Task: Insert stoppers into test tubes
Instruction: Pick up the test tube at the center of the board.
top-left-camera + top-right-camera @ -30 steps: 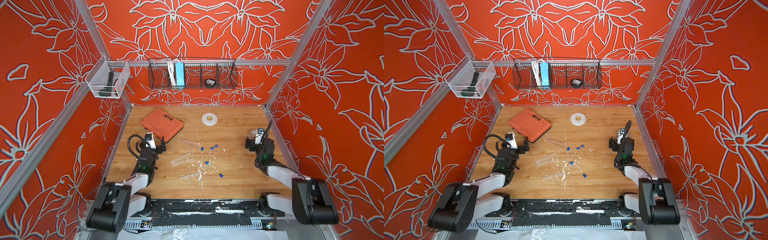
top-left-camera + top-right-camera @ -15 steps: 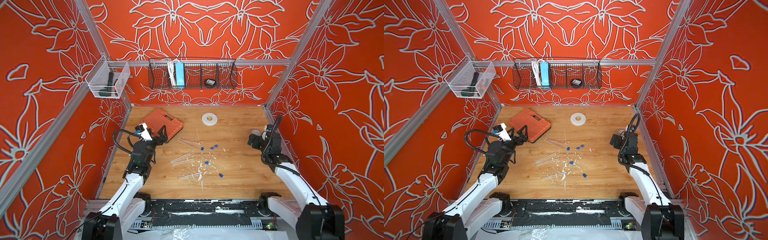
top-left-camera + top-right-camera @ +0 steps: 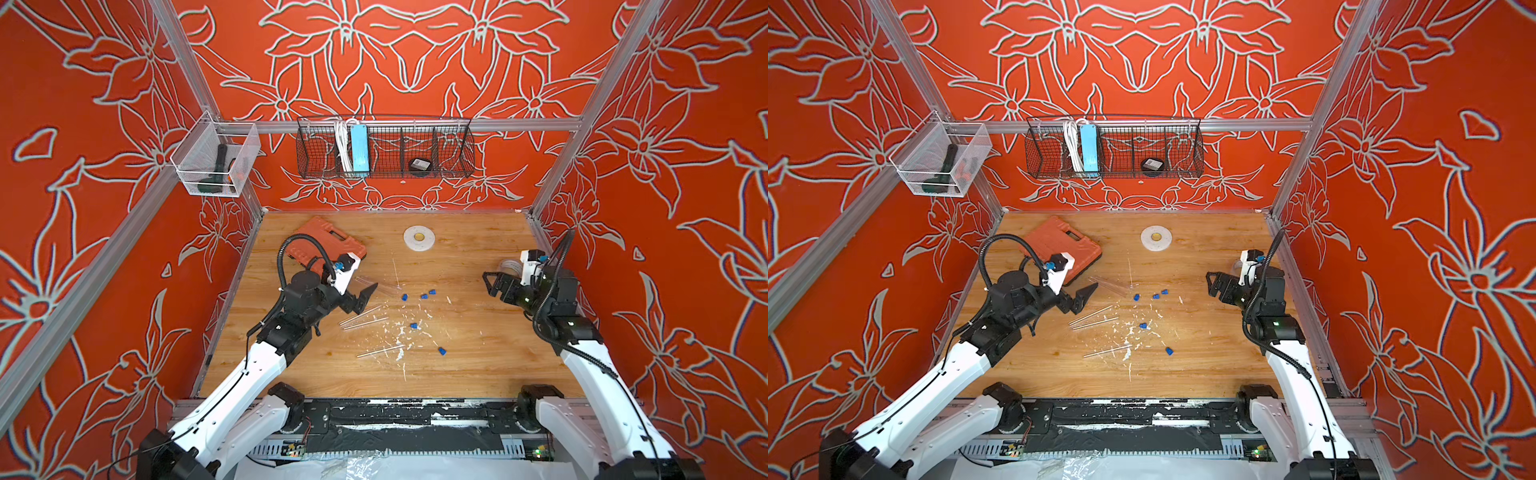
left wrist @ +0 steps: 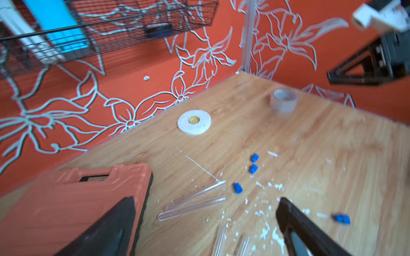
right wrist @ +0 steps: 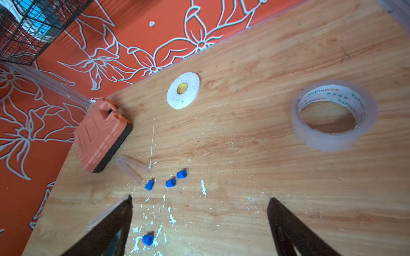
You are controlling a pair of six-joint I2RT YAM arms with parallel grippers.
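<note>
Basket (image 3: pixel 384 147): black wire, on the back wall, upper centre of the frame in both top views. It holds a blue box (image 3: pixel 359 147) and a white cable (image 3: pixel 341 145) together, and a black disc (image 3: pixel 417 165) in a compartment further right.
Bin (image 3: pixel 216 164): clear, upper left of the frame. A dark handled thing (image 3: pixel 218 160) stands in it.
Case (image 3: pixel 322 241): orange, shut, flat on the bench (image 3: pixel 478 353).
Stoppers (image 3: pixel 424 296): five stubby bright blue plugs, loose on the bench at frame centre. Three are in a row, one is below them, and one is at the lower right.
Tubes (image 3: pixel 363 318): five thin, clear, glassy tubes lying flat, left of the stoppers.
Tube axes: the middle pair and the lowest single tube run from lower left to upper right at a shallow slant. The upper pair runs from upper left to lower right. In the left wrist view its rounded ends point toward the case.
Left tool (image 3: pixel 361 297): spread, holding nothing, just beside the upper pair.
Right tool (image 3: pixel 487 284): spread, holding nothing, at the right of the frame, well apart from the stoppers and near a clear tape roll (image 5: pixel 334 115).
</note>
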